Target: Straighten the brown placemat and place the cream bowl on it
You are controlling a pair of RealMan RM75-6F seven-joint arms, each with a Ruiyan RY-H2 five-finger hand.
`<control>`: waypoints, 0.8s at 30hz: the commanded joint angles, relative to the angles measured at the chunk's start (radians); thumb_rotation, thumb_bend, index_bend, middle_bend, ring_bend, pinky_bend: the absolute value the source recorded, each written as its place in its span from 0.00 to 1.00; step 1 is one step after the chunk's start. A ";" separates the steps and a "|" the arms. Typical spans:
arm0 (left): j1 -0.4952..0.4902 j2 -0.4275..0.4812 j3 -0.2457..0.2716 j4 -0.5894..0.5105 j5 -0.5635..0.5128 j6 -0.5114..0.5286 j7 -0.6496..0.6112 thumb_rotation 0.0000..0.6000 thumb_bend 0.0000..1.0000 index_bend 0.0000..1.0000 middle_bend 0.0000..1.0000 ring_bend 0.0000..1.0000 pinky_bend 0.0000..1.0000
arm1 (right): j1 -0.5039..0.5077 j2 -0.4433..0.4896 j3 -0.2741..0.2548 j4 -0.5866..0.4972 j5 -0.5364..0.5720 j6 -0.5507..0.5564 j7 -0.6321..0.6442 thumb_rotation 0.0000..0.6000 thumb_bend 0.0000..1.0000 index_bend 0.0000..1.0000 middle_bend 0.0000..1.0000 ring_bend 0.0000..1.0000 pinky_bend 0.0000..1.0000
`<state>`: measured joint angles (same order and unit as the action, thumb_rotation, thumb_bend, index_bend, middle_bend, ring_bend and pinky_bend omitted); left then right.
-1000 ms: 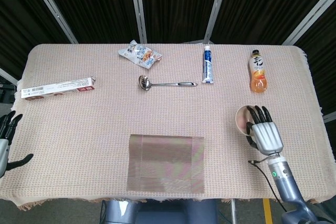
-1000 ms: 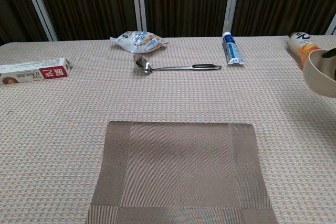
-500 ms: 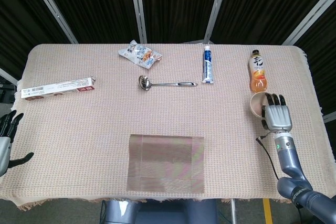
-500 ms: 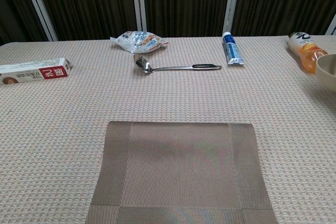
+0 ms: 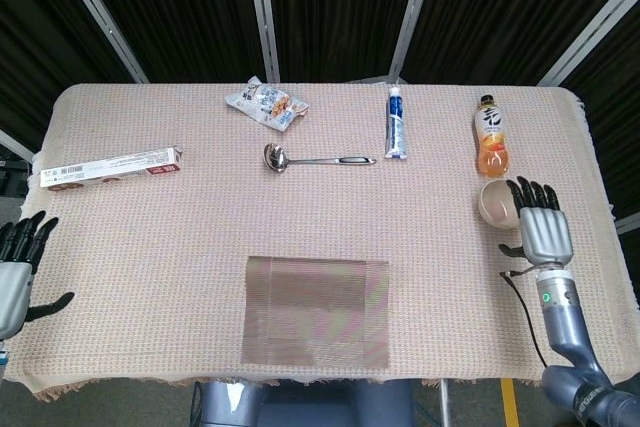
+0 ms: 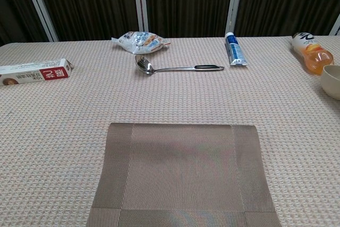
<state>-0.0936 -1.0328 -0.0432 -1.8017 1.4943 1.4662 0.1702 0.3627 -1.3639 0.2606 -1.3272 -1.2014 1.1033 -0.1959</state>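
Observation:
The brown placemat (image 5: pixel 315 312) (image 6: pixel 183 171) lies flat near the table's front edge, its sides nearly parallel to that edge. The cream bowl (image 5: pixel 496 202) (image 6: pixel 332 81) stands upright on the tablecloth at the right, just in front of the orange drink bottle (image 5: pixel 490 137) (image 6: pixel 313 57). My right hand (image 5: pixel 545 230) is right of the bowl, back of the hand up and fingers straight and apart, with its fingertips close beside the rim. It holds nothing. Over the left table edge, my left hand (image 5: pixel 15 272) hovers with its fingers spread and empty. Neither hand shows in the chest view.
Along the back lie a snack bag (image 5: pixel 265 104), a ladle (image 5: pixel 315 158) and a toothpaste tube (image 5: pixel 397 123). A long red-and-white box (image 5: pixel 110 167) lies at the far left. A cable (image 5: pixel 520 292) trails from my right wrist.
The bowl went from the right hand's grasp back and rightward, and now stands by the bottle. The right hand has drawn off to the bowl's right. My left hand edged inward slightly.

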 commanded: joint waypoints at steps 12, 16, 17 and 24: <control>-0.186 -0.207 0.109 0.205 0.396 -0.146 -0.150 1.00 0.02 0.30 0.00 0.00 0.00 | -0.227 0.164 -0.145 -0.324 -0.271 0.363 0.058 1.00 0.00 0.00 0.00 0.00 0.00; -0.223 -0.294 0.140 0.301 0.474 -0.145 -0.221 1.00 0.08 0.35 0.00 0.00 0.00 | -0.243 0.149 -0.163 -0.315 -0.316 0.408 0.029 1.00 0.00 0.00 0.00 0.00 0.00; -0.227 -0.310 0.145 0.320 0.484 -0.141 -0.230 1.00 0.08 0.35 0.00 0.00 0.00 | -0.245 0.147 -0.165 -0.313 -0.319 0.413 0.024 1.00 0.00 0.00 0.00 0.00 0.00; -0.257 -0.406 0.178 0.394 0.548 -0.156 -0.237 1.00 0.15 0.36 0.00 0.00 0.00 | -0.248 0.143 -0.168 -0.307 -0.325 0.418 0.028 1.00 0.00 0.00 0.00 0.00 0.00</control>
<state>-0.3387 -1.4146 0.1225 -1.4252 2.0253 1.3200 -0.0678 0.1146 -1.2207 0.0921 -1.6354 -1.5266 1.5209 -0.1694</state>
